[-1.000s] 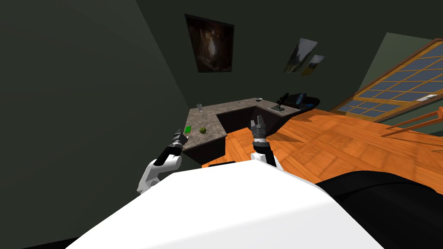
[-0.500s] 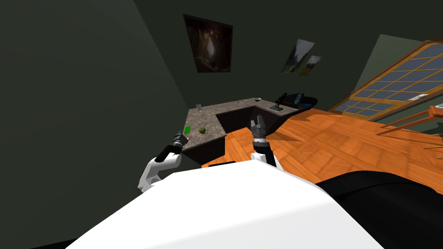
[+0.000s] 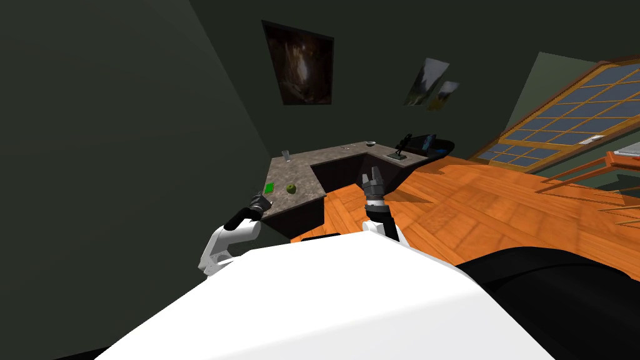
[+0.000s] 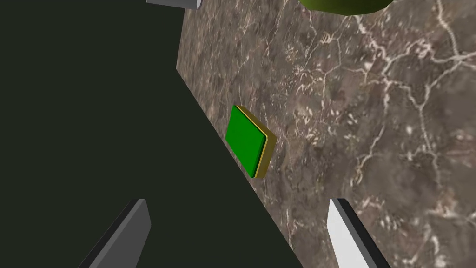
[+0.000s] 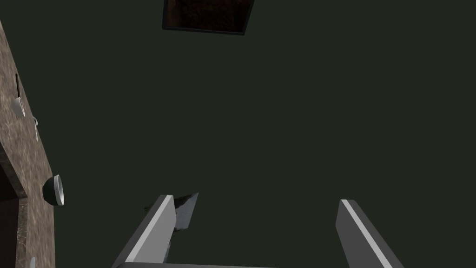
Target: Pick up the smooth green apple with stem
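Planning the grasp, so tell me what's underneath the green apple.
The apple rests on the brown marbled countertop. Its contact spot is hidden by the fruit itself.

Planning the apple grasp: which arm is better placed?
Left, likely. The left gripper is open at the near corner of the counter, with the green apple just beyond it. The right gripper, also open, hangs off the counter, pointing at the wall.
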